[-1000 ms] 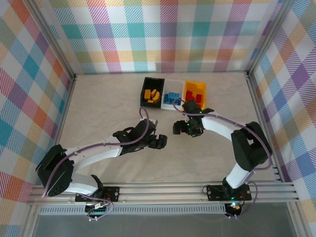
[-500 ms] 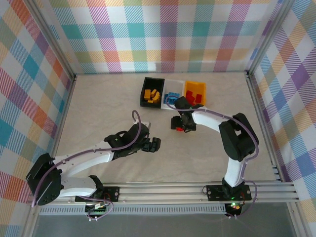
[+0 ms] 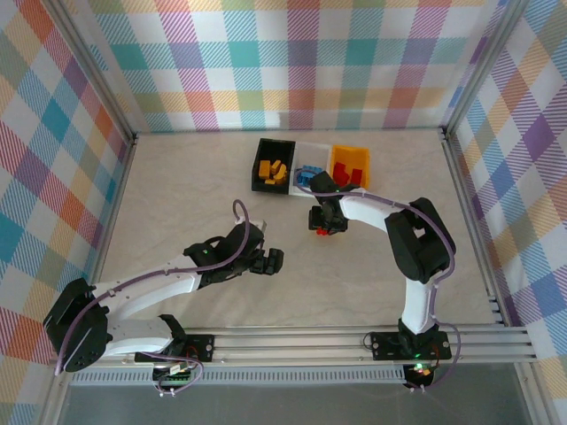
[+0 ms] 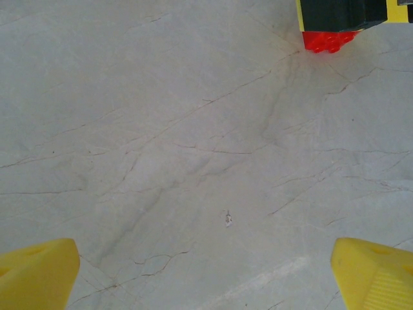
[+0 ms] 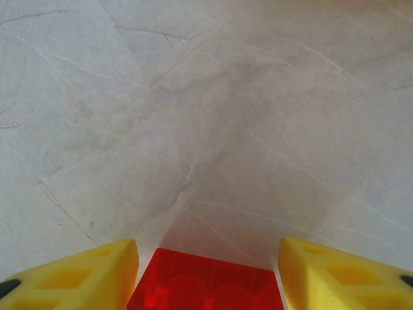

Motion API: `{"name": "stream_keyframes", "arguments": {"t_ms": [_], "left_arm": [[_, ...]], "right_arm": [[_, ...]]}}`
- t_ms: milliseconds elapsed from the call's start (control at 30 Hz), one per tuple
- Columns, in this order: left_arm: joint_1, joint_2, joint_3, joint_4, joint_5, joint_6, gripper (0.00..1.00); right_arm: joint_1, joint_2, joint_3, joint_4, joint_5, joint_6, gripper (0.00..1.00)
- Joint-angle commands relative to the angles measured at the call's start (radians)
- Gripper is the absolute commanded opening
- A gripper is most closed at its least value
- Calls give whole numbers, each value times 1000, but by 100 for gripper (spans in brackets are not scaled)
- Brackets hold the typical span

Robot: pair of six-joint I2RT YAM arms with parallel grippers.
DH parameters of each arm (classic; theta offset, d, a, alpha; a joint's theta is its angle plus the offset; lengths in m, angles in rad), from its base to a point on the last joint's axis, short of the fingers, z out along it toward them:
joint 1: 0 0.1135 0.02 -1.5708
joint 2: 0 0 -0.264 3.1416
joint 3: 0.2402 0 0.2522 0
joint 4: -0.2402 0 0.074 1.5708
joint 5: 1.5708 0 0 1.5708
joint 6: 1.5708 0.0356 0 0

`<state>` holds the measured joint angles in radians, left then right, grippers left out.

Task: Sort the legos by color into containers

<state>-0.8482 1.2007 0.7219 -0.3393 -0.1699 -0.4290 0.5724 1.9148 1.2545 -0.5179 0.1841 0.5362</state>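
Lying between fingers [image 5: 84,274] of right gripper [image 5: 208,255]: red lego [image 5: 206,287].

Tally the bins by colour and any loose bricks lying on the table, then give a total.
black bin: 1
white bin: 1
yellow-orange bin: 1
loose red brick: 1
Total: 4

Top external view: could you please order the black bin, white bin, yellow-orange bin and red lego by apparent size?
1. black bin, yellow-orange bin and white bin: look alike, so tied; the right arm covers part of the white one.
2. red lego: clearly smallest.
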Motion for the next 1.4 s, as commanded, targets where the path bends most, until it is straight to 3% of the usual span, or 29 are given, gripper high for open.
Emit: {"name": "stream_keyframes", "arguments": {"t_ms": [0, 167, 633, 1033, 1133, 1367], "left_arm": [[14, -15, -21, -5, -3, 15, 100], [17, -9, -21, -1, 3, 10, 100], [17, -12, -45, 5, 13, 4, 100], [19, -39, -74, 17, 25, -6, 100], [19, -46, -84, 18, 26, -10, 100], [18, -72, -96, 2, 14, -11, 100]], "right_arm": [[10, 13, 29, -21, 9, -1, 53], [12, -1, 19, -19, 11, -4, 46], [9, -241, -59, -53, 23, -32, 45], [-73, -403, 183, -148, 94, -168, 47], [-82, -408, 228, -100, 123, -223, 48], [-99, -383, 175, 200, 184, -359, 49]]}}
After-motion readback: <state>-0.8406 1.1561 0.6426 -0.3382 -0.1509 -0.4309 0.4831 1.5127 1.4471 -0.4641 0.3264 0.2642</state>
